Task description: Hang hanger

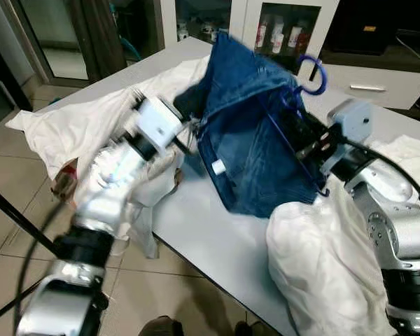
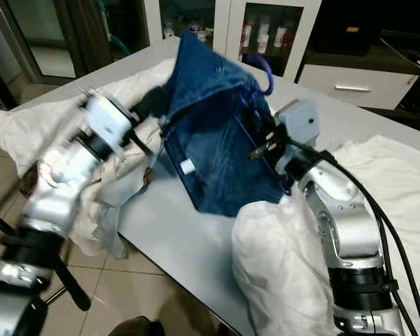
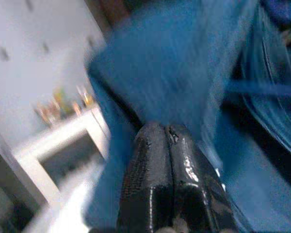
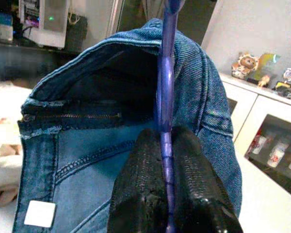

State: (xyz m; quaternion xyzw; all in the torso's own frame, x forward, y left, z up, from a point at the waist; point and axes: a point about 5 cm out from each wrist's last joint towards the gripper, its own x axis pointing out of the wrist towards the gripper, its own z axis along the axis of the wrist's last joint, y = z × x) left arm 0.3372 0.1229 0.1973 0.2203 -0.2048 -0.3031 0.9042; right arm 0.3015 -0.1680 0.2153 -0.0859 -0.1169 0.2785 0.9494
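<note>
A pair of blue jeans is held up above the grey desk, its waistband raised toward 12 o'clock in the head views and its lower edge just touching or hanging near the desk top. A blue hanger runs through the jeans, and its curved hook sticks out at the top, at about 1 o'clock from the denim.

The right claw comes in from 3 o'clock and is clenched on the hanger's thin blue bar, which passes straight between its two black fingers in the right wrist view. The left claw reaches in from 9 o'clock with its fingers pressed together, empty at the edge of the jeans; that arm is blurred.

White cloth lies heaped on the desk at 9 o'clock from the jeans, and more white cloth is piled at 5 o'clock, under the right arm. Behind the desk, at 12 o'clock, stands a glass-fronted cabinet with small bottles inside.
</note>
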